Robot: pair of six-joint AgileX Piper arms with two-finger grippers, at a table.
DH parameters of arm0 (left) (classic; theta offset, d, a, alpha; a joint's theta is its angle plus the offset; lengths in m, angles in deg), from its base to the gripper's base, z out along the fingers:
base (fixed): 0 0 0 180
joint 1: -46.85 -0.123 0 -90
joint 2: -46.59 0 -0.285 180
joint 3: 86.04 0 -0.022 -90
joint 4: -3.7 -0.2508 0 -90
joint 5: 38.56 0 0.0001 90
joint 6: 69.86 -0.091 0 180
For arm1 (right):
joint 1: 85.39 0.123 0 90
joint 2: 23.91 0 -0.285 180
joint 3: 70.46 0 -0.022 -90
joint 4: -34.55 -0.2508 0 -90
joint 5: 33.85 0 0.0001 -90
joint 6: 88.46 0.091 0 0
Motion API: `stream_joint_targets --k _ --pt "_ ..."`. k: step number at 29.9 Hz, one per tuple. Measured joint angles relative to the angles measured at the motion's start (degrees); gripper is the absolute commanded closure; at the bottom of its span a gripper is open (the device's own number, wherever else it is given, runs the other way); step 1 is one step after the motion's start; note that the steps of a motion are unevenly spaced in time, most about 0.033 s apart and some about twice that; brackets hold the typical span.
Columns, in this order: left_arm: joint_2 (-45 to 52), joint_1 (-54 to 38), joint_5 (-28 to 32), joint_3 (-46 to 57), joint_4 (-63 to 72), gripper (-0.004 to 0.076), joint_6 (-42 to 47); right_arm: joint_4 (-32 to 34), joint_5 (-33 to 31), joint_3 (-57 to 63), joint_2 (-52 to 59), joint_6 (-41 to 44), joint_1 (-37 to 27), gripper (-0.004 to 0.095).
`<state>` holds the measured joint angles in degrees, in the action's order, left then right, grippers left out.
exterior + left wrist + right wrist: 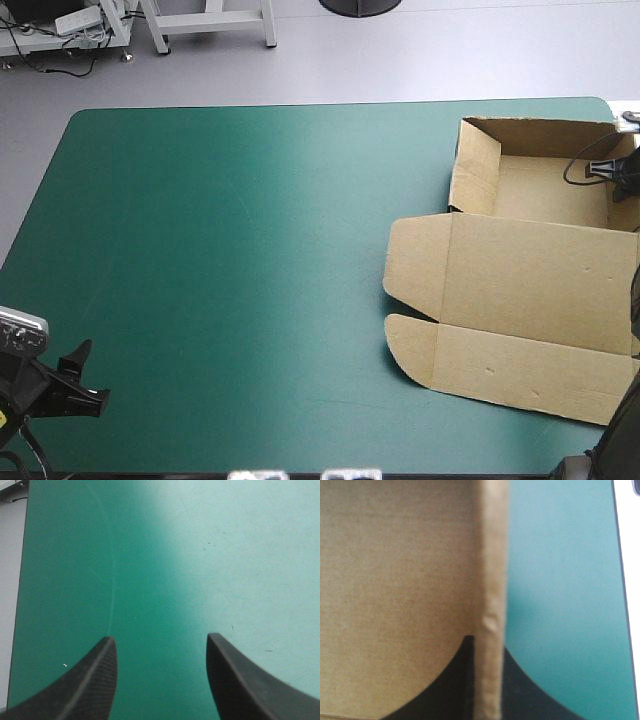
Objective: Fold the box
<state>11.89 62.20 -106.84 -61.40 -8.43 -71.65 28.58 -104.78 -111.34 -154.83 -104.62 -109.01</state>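
Black fingers (85,685) of the left claw (159,636) rise closest to the lens in the left wrist view. They stand wide apart with nothing between them, so this claw is open. Only the bare teal-green cover (230,250) of the bench lies under and ahead of it. Seen from above, the left claw hangs over the bench's near left corner, well apart from the box (530,270).

The right claw (487,642) is all but closed on a raised brown wall (490,580) of the box. One black finger sits inside the wall against the brown board, the other outside over the teal-green cover, and the wall's thin top edge runs straight ahead between them. In the high view this claw is at the right-hand side of the box, close to the bench's far right corner.

The box takes up the right part of the bench. Its far half is an open tray (550,190) whose far and left walls stand upright. Its near half is the lid (540,275), which lies flat on the cover and stretches toward the near edge. A crease divides the lid from a narrower front panel (530,370) on its near side. Two rounded flaps (415,265) jut from the lid's left side, also flat on the cover. The box's right edge runs out of the high view.
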Motion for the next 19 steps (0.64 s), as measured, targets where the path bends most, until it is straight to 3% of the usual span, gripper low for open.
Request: stream_joint_targets --k 4,7,12,14,19 --pt "0.0 0.0 0.7 0.0 0.0 0.0337 0.2 -1.9 0.2 0.0 -2.4 -1.9 -0.1 0.0906" --pt "0.0 0.0 1.8 0.0 0.0 0.0337 0.2 -2.4 0.5 -0.2 -2.6 -3.6 -0.1 0.0759" --pt "0.0 0.0 3.2 0.0 0.1 0.0337 0.2 -2.7 0.0 -1.9 -2.6 -6.1 -0.1 0.0256" --pt "0.0 0.0 3.6 0.0 0.1 0.0337 0.2 -2.6 0.0 -3.9 -2.6 -6.1 -0.1 0.0115" --pt "0.0 0.0 3.7 0.0 0.1 0.0337 0.3 -2.6 0.0 -9.9 -2.3 -4.0 -0.1 0.0073"
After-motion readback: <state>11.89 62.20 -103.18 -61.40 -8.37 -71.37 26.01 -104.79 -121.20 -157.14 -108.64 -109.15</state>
